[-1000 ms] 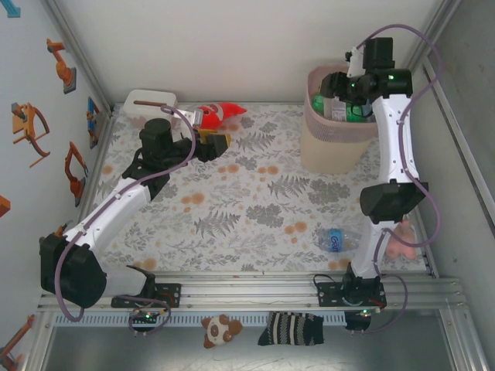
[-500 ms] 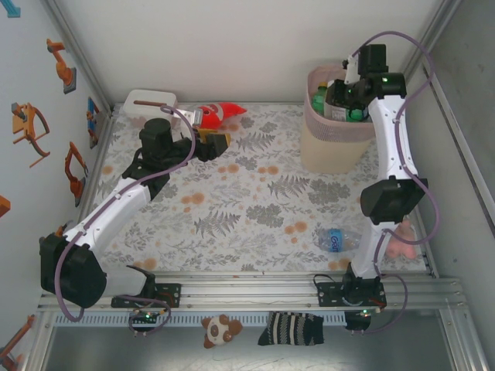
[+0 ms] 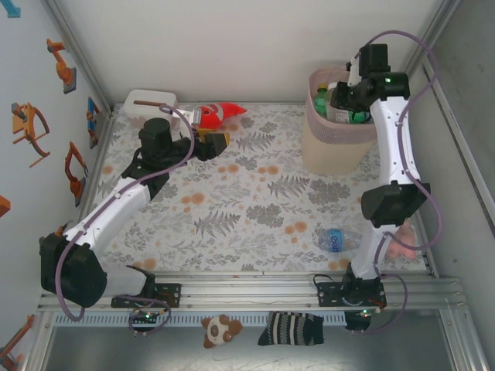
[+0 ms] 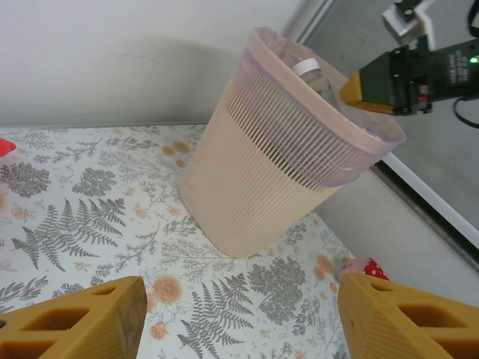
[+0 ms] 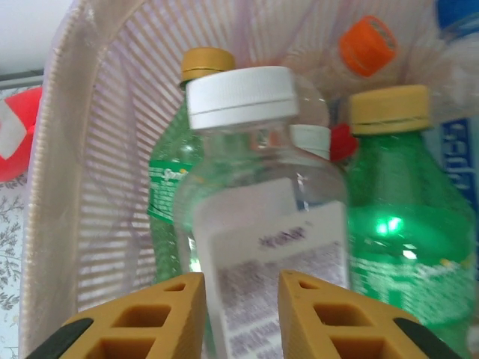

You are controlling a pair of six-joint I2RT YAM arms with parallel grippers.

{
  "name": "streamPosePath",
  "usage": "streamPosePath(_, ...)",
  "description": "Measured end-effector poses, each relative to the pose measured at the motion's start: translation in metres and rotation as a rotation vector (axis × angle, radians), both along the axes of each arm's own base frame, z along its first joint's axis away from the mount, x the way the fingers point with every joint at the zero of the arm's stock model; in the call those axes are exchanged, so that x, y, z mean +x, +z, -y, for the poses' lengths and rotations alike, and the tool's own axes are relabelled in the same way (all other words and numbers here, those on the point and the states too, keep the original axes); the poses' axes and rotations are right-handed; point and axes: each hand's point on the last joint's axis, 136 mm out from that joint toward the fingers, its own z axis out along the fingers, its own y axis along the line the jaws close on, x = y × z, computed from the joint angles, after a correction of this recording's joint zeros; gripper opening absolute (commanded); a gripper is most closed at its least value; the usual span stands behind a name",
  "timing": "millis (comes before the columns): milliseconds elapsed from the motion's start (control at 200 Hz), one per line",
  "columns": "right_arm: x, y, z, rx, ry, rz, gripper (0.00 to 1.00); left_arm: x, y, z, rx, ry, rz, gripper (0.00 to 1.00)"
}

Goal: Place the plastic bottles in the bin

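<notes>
1. Since a second ago, the right arm's wrist is sitting slightly further to the front over the bin point(image 3: 329, 151), and the right claw point(image 3: 346, 94) is now drawn partly together. The left arm is lying as it was.
2. Seen from the right wrist, the right claw point(image 5: 239, 288) is hanging empty with its fingers partly open. It is just above a clear bottle point(image 5: 262, 224) with a white cap, which is standing among green bottles point(image 5: 397, 262) inside the bin.
3. The left claw point(image 3: 220, 141) is waiting with its fingers wide apart and nothing between them, near the fish toy point(image 3: 213, 114) at the far left of the table point(image 3: 255, 209).
4. One blue-labelled bottle point(image 3: 334, 239) is lying on its side on the table, near the right arm's base and well apart from the bin.
5. That bottle is looking light and thin-walled, so it is likely going to dent under a hard squeeze and roll if nudged. Its smooth plastic is probably slippery.
6. Taking hold across the labelled middle, with the fingers square to its long axis, is looking safest. The cap end is narrower and more likely to slip out.
</notes>
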Motion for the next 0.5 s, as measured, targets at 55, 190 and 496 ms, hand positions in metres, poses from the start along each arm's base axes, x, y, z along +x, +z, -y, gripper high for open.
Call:
streamPosePath(55,-0.009,0.007,0.004,-0.005,-0.009,0.006,0.33,0.002,-0.003,0.000,0.001,0.004,-0.011,0.67)
streamPosePath(190,-0.038,0.030,0.008,-0.004,-0.015,0.044,0.36,0.005,-0.007,-0.002,-0.005,0.014,-0.035,0.68)
streamPosePath(496,-0.109,0.023,0.006,0.037,-0.005,0.019,0.42,0.006,-0.019,-0.008,0.001,0.050,-0.118,0.71)
